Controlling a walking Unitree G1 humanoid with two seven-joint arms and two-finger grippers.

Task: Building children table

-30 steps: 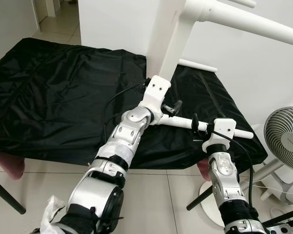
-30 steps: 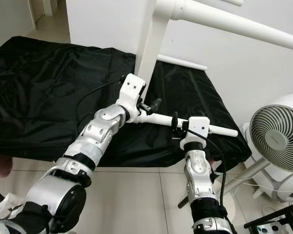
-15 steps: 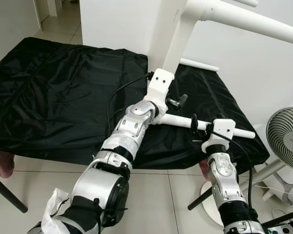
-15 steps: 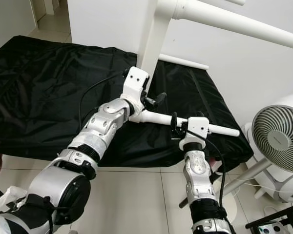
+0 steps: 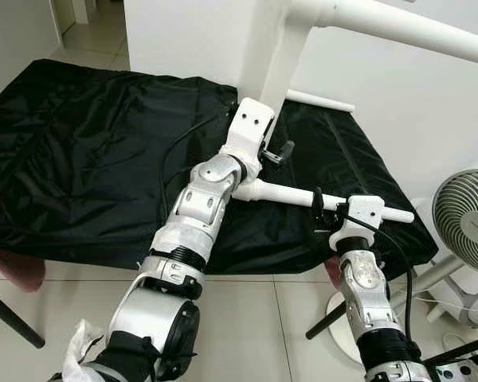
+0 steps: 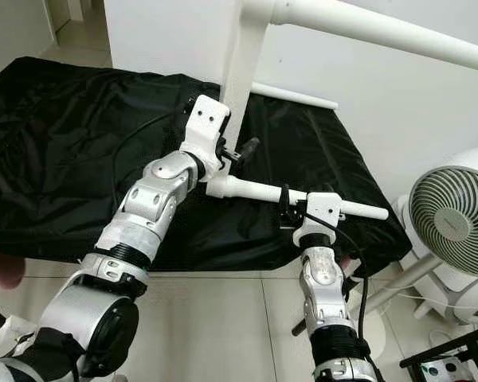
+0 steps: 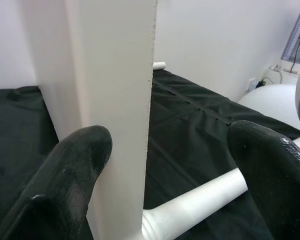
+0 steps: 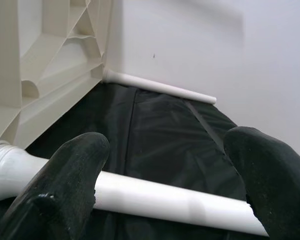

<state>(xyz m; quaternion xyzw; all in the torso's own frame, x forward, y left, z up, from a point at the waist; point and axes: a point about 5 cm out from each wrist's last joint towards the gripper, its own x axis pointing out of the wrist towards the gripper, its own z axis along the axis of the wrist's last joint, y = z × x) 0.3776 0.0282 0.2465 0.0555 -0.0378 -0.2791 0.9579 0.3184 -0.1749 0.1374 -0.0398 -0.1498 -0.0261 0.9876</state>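
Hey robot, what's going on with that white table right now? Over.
Left claw open beside upended white table. Right claw open over table leg. Fan stands to the right.

Plain white wall [image 5: 430, 95] behind. Floor [image 5: 247, 318] of big pale tiles with thin dark lines. Low desk under crinkly black cloth [image 5: 88, 159], cloth hanging over front edge. Pink corner [image 5: 12, 267] peeking from under cloth at left. Thin black leg [image 5: 12, 318] slanting over tiles nearby. White fan [image 6: 450, 219] with round grille at right, on white stand. Open doorway [image 5: 88, 24] far back at left, more pale tiles there. Soft, even light, faint shadows.
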